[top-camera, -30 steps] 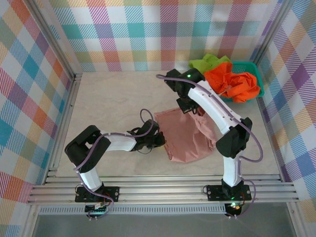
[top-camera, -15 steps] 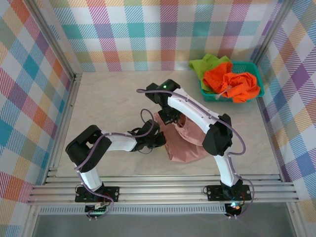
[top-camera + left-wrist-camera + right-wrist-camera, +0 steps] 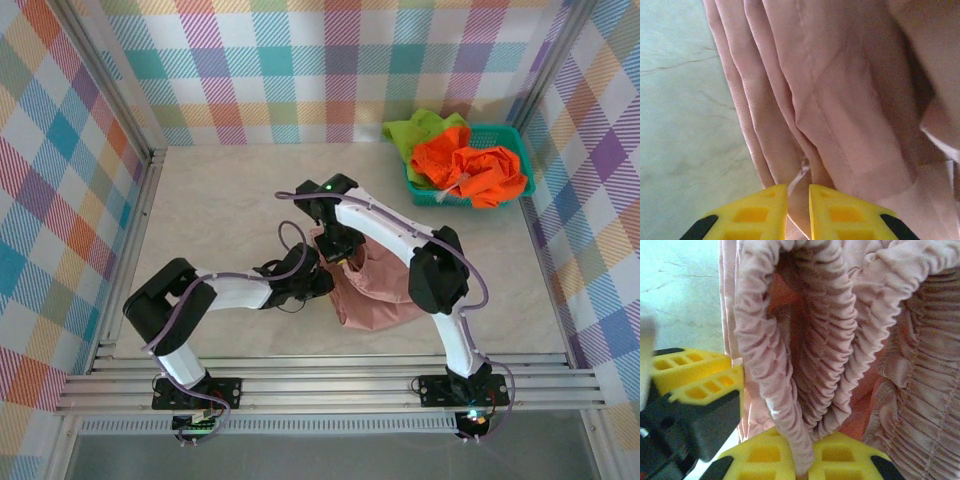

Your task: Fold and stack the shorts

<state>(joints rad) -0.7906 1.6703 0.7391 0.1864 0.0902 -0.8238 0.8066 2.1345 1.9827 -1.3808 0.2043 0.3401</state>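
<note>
Shorts in hand: the pink shorts [image 3: 385,292] lie in the middle of the worktop [image 3: 220,210], partly doubled over and not yet a flat, neat fold.
Shorts waiting: the orange shorts [image 3: 470,170] and the green shorts [image 3: 415,128] are heaped unfolded in and over the teal basket [image 3: 500,129] at the far right corner.
Done: judged from the layout, a first fold on the pink shorts is under way; nothing has been stacked.
Left to do: the pink fold is to be finished and flattened, then the other two pairs are to be taken out and folded and all three piled. By this reckoning, most of the task remains.
Right tool [image 3: 802,452]: closed on the gathered waistband of the pink shorts. The elastic band is seen looping up from between the yellow fingers.
Left tool [image 3: 798,192]: the fingers are nearly together, with a hem fold of the pink shorts lying in the narrow gap. Whether the cloth is pinched or lies loose cannot be told.
Shorts relative to tools: the left tool is set at the left edge of the pink shorts, low on the worktop. The right tool is just beside it, over the same edge, with the waistband held on that side — the bulk of the cloth lies to the right of both.
</note>
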